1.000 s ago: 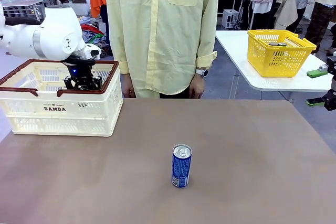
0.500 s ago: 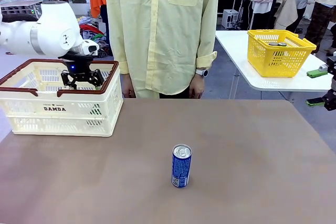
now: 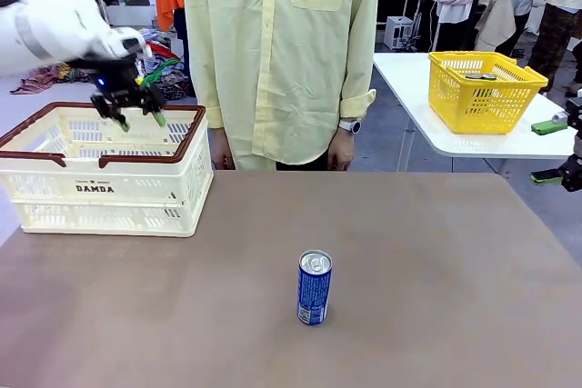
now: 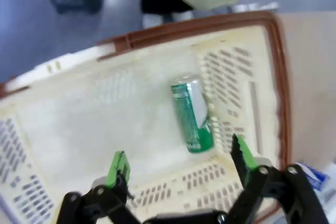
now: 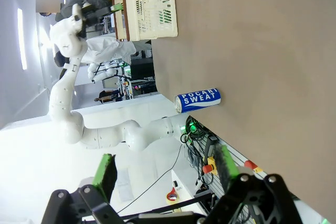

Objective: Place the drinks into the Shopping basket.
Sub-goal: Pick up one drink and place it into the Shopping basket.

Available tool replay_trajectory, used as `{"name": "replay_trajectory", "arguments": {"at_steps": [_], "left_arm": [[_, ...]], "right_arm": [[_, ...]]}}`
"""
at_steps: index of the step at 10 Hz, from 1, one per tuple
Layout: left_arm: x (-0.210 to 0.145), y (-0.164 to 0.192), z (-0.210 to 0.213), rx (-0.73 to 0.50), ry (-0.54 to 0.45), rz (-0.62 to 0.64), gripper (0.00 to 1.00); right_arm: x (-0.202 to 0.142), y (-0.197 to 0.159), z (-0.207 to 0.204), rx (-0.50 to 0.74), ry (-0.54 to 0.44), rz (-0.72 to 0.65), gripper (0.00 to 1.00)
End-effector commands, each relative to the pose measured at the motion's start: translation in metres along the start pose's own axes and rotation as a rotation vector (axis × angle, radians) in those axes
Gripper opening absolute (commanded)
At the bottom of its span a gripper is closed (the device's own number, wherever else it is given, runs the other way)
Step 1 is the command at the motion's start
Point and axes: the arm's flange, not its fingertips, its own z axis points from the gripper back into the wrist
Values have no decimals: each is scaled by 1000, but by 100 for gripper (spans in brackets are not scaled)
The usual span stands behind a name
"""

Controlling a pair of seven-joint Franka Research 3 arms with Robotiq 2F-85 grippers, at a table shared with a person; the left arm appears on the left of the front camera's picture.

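Observation:
A green can lies on its side on the floor of the cream Shopping basket, near one end wall. My left gripper hangs open above the basket, nothing between its green pads. A blue can stands upright on the brown table, near the middle front. My right gripper is open at the far right edge, off the table, well away from the blue can.
A person in a pale yellow shirt stands at the table's far side, hands down. A yellow mesh basket sits on a white side table at the back right. The brown table is bare around the blue can.
My left gripper let go of the green can inside the basket, opened, and rose up and to the left above the rim. The blue can and right arm stayed put.

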Motion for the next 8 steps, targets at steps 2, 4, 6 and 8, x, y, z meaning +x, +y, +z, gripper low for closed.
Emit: {"name": "replay_trajectory", "arguments": {"at_steps": [2,4,6,8], "left_arm": [[-30,43,89,-226,32,-62,100],[-72,112,153,-446,-45,-16,100],[-124,192,166,-743,-117,-17,100],[-174,248,135,-982,-217,-99,100]], "right_arm": [[-1,2,2,-9,12,7,100],[-1,2,2,-9,12,7,100],[-1,2,2,-9,12,7,100],[-1,2,2,-9,12,7,100]]}}
